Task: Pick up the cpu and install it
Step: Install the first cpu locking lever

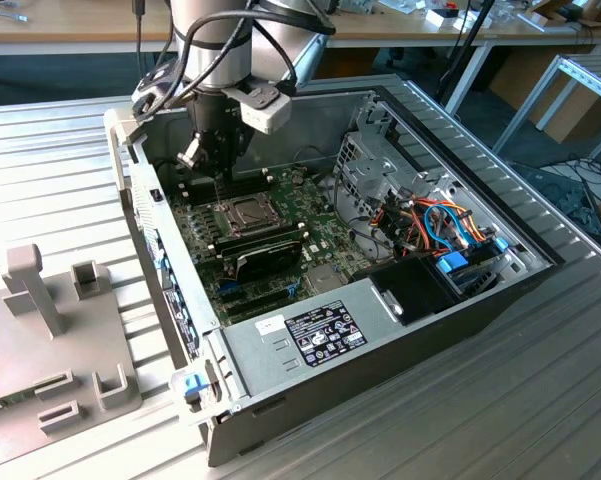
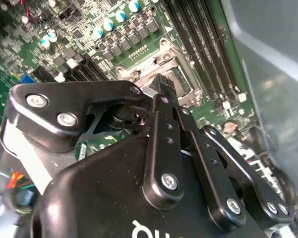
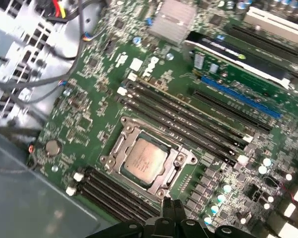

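Cpu (image 3: pixel 145 159) sits in socket (image 3: pixel 182 159), near the tool (image 3: pixel 171 208).

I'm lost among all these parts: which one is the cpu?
Look in the open computer case, at the green motherboard. In its metal-framed socket lies the cpu, a flat square with a pale silver top, unlike the long black memory sticks beside it.

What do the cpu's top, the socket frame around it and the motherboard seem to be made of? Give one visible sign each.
The cpu: likely metal; its flat top is matte pale silver-grey with a soft sheen. The socket frame: probably bare steel; its bright grey edges catch the light. The motherboard: looks like green-coated circuit laminate, semi-gloss, dotted with small soldered parts.
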`<action>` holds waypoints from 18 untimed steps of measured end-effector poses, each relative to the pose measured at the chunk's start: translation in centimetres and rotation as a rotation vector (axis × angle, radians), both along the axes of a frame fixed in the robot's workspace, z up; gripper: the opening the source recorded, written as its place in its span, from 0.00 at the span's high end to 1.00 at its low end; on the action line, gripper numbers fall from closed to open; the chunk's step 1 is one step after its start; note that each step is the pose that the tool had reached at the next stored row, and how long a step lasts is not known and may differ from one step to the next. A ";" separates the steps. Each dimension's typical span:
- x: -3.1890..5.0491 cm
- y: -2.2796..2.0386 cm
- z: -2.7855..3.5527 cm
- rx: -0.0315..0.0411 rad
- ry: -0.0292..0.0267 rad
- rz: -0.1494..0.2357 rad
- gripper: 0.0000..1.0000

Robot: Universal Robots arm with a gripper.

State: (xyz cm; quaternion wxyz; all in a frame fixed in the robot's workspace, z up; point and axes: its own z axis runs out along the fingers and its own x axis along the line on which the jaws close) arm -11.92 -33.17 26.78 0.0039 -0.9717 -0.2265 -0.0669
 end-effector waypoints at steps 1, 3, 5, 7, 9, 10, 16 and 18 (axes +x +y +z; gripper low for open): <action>0.00 0.00 0.00 0.0000 0.0000 -0.014 0.89; -0.02 0.00 0.00 0.0002 0.0000 -0.041 0.89; -0.06 0.00 0.00 0.0049 0.0002 -0.059 0.89; -0.09 0.00 0.00 0.0179 0.0009 -0.081 0.89; -0.09 0.00 -0.01 0.0254 0.0018 -0.116 0.89; -0.09 0.00 -0.01 0.0254 0.0017 -0.125 0.89; -0.05 -0.01 -0.04 0.0245 0.0155 -0.127 0.89; 0.06 -0.01 -0.09 0.0222 0.0526 -0.128 0.89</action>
